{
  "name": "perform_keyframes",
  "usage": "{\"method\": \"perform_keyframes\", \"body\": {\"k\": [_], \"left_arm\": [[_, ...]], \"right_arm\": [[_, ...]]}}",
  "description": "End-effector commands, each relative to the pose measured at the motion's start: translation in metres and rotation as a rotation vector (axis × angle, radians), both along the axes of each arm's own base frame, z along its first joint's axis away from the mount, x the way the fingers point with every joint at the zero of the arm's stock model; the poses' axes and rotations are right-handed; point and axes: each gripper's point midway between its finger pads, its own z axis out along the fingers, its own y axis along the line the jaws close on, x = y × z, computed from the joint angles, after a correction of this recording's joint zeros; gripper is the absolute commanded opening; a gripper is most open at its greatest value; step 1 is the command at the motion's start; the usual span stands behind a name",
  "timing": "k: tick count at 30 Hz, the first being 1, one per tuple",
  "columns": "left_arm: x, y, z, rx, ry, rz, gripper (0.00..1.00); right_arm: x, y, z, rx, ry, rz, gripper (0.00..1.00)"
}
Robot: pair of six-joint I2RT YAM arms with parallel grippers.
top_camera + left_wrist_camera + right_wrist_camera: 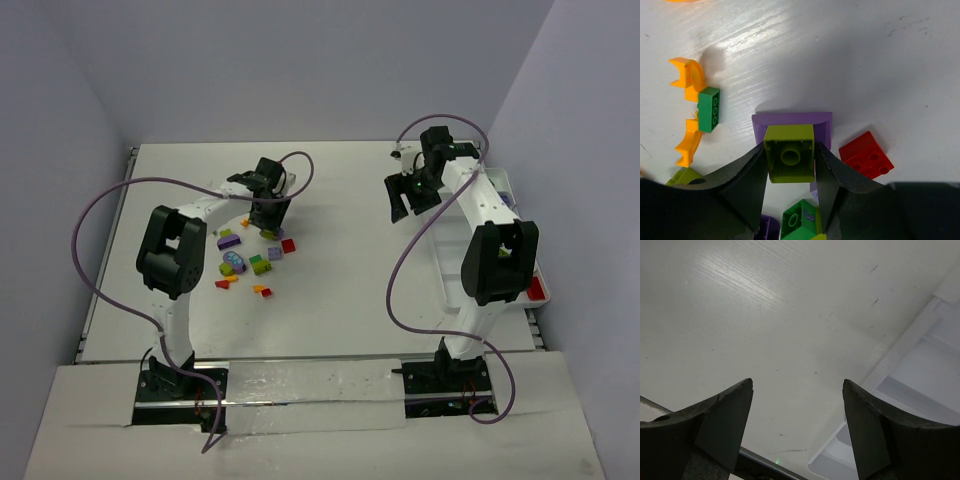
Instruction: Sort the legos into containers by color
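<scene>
We judged the long carry the biggest risk. The white worktop [340,300] put the divided tray [932,362] at the far right, well apart from the scattered legos on the left, so a shallow pinch could drop the brick on the way. It could also end up in the wrong compartment, because we could not read most of the tray's contents behind the right arm [495,260].

The next risk was the purple plate [792,122] directly behind the held brick. We could not tell whether the 2 were touching, and a lift might drag the plate along. The smaller neighbours were also at risk from a careless swing: the red brick [865,155] just beside the right finger, and the printed green brick [800,217] between the finger bases.

The left arm [170,255] was folded at the elbow and reached forward over the pile, with its wrist pointing down. The right arm was bent back over the tray, with its wrist hanging above bare worktop beside the rim.

The left tool [790,155] was clamped on the lime-yellow brick [790,150], 1 finger on each side and the hollow underside facing the camera. The right tool [797,425] was spread wide and held nothing.
</scene>
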Motion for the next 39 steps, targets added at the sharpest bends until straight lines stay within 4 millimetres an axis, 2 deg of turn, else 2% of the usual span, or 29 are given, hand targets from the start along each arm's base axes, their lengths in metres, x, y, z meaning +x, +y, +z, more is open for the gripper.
{"method": "perform_keyframes", "body": {"k": [1, 5, 6, 9, 10, 11, 12, 16, 18, 21, 24, 26, 30, 31, 33, 34, 35, 37, 39], "left_arm": [[0.003, 0.000, -0.001, 0.015, -0.003, 0.002, 0.48], [0.003, -0.003, 0.005, -0.001, -0.013, -0.011, 0.34], [0.005, -0.004, 0.011, -0.010, -0.023, -0.016, 0.28], [0.006, -0.011, 0.041, -0.077, -0.067, -0.053, 0.11], [0.004, -0.016, 0.055, -0.125, -0.074, -0.066, 0.02], [0.002, -0.022, 0.074, -0.194, -0.080, -0.075, 0.00], [-0.006, -0.035, 0.099, -0.304, -0.072, -0.122, 0.00], [-0.025, -0.052, 0.157, -0.593, -0.017, -0.190, 0.00], [-0.041, -0.062, 0.185, -0.741, 0.031, -0.228, 0.00], [-0.064, -0.072, 0.204, -0.884, 0.110, -0.273, 0.00], [-0.094, -0.085, 0.231, -1.072, 0.222, -0.369, 0.00], [-0.109, -0.086, 0.242, -1.159, 0.291, -0.388, 0.00], [-0.125, -0.086, 0.260, -1.283, 0.444, -0.352, 0.00], [-0.127, -0.086, 0.263, -1.312, 0.429, -0.394, 0.00], [-0.131, -0.086, 0.281, -1.373, 0.419, -0.434, 0.00], [-0.134, -0.084, 0.275, -1.387, 0.448, -0.415, 0.00], [-0.135, -0.084, 0.278, -1.396, 0.522, -0.353, 0.00], [-0.137, -0.081, 0.284, -1.443, 0.464, -0.403, 0.00], [-0.134, -0.077, 0.284, -1.467, 0.498, -0.351, 0.00]], "right_arm": [[0.011, 0.003, 0.008, 0.004, -0.051, 0.005, 0.79], [0.012, 0.004, 0.010, 0.009, -0.057, 0.006, 0.79], [0.012, 0.007, 0.012, 0.018, -0.063, 0.011, 0.79], [0.013, 0.018, 0.022, 0.058, -0.093, 0.037, 0.79], [0.011, 0.025, 0.026, 0.084, -0.104, 0.055, 0.79], [0.009, 0.036, 0.032, 0.124, -0.121, 0.076, 0.79], [0.007, 0.043, 0.043, 0.155, -0.151, 0.094, 0.79], [-0.001, 0.083, 0.071, 0.292, -0.267, 0.213, 0.79], [-0.004, 0.103, 0.087, 0.329, -0.347, 0.272, 0.80], [-0.007, 0.132, 0.111, 0.388, -0.443, 0.355, 0.80], [-0.015, 0.156, 0.133, 0.466, -0.509, 0.422, 0.80], [-0.026, 0.175, 0.151, 0.539, -0.547, 0.490, 0.80], [-0.048, 0.204, 0.165, 0.645, -0.513, 0.568, 0.80], [-0.053, 0.209, 0.168, 0.666, -0.511, 0.584, 0.80], [-0.061, 0.221, 0.174, 0.698, -0.509, 0.613, 0.80], [-0.063, 0.224, 0.174, 0.705, -0.499, 0.620, 0.80], [-0.065, 0.227, 0.176, 0.715, -0.491, 0.631, 0.80], [-0.072, 0.232, 0.177, 0.736, -0.474, 0.651, 0.80], [-0.077, 0.233, 0.176, 0.737, -0.471, 0.671, 0.80]]}}
